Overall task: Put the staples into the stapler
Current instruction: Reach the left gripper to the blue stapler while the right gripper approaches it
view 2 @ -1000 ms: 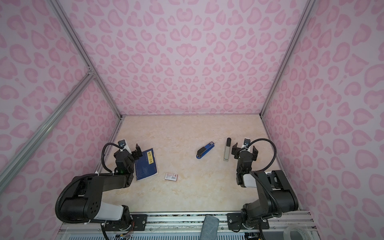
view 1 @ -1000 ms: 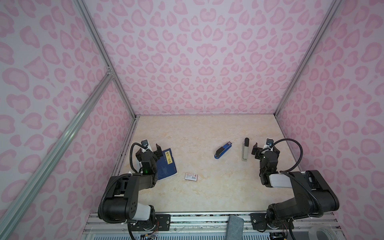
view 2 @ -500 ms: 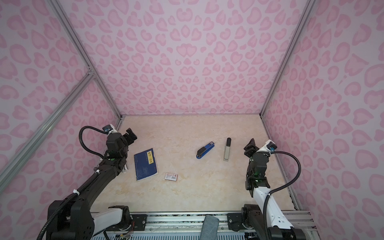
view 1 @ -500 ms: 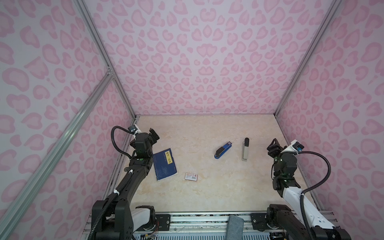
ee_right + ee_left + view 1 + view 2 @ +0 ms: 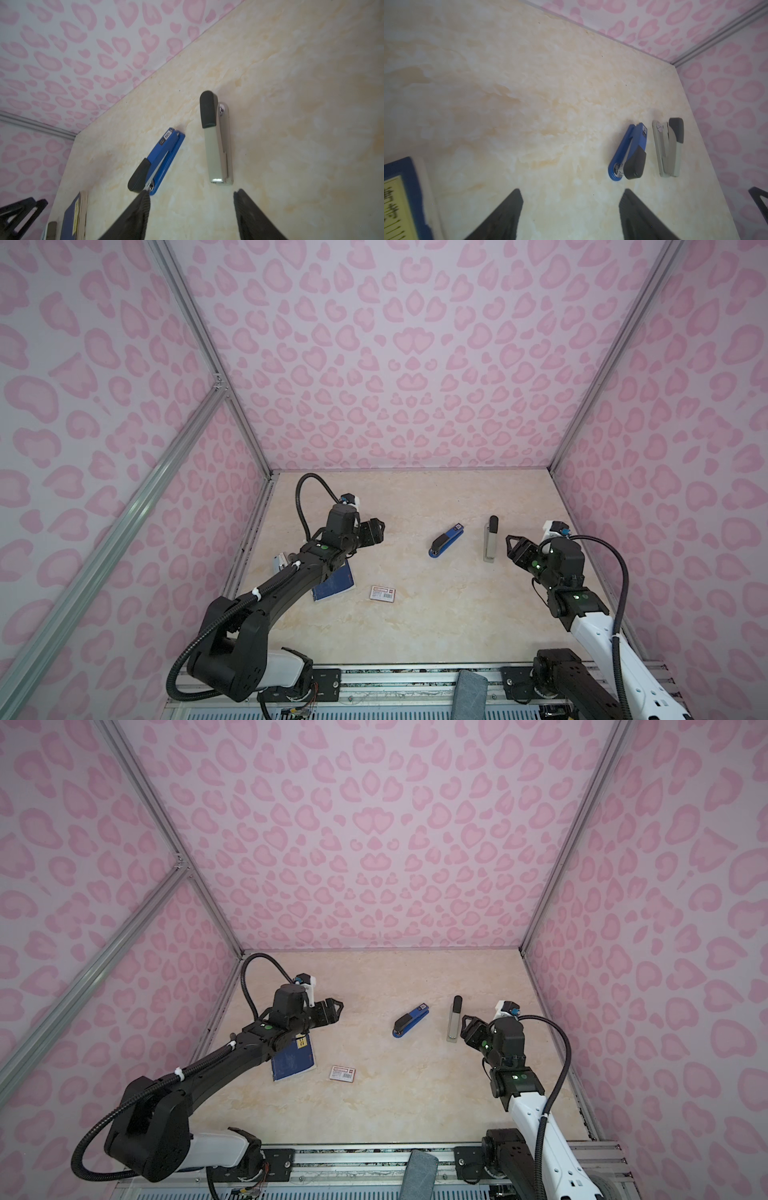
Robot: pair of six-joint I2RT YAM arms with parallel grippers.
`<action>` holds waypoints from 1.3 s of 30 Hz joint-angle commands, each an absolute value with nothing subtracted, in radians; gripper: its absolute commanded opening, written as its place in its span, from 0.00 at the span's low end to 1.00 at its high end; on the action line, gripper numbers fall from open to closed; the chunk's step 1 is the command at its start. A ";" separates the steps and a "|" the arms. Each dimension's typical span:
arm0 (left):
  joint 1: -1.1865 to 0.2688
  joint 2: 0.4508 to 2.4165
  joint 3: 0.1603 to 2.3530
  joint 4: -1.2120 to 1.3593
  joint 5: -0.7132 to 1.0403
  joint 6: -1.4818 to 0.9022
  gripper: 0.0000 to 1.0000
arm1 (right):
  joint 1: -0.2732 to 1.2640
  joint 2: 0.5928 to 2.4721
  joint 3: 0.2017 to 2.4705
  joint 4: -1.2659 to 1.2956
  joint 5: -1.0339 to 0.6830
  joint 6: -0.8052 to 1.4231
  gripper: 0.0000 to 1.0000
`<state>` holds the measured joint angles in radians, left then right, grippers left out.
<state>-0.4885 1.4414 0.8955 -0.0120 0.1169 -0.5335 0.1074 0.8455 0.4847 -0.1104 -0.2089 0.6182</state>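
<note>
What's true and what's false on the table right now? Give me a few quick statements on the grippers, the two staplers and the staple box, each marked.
1. The left gripper and the right gripper both stand open with nothing between their jaws. True.
2. The staple box lies between the two staplers. False: it lies nearer the front edge, a little to the right of the dark blue booklet and not touching it.
3. In both top views the grey stapler lies to the right of the blue stapler, with a gap between them. True.
4. The blue stapler is stacked on the booklet. False: it rests on the bare table, well apart from the booklet.
</note>
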 commanded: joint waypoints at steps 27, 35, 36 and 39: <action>-0.819 2.151 1.635 -0.390 -0.015 -0.286 0.61 | 0.295 0.968 0.415 -0.171 -0.172 0.632 0.62; -0.825 2.118 1.596 -0.423 -0.072 -0.314 0.26 | 0.360 1.047 0.417 -0.111 -0.149 0.655 0.61; -0.825 2.105 1.580 -0.426 -0.084 -0.322 0.22 | 0.371 1.061 0.419 -0.101 -0.146 0.659 0.61; -0.825 2.045 1.512 -0.430 -0.124 -0.362 0.17 | 0.408 1.103 0.434 -0.074 -0.141 0.668 0.60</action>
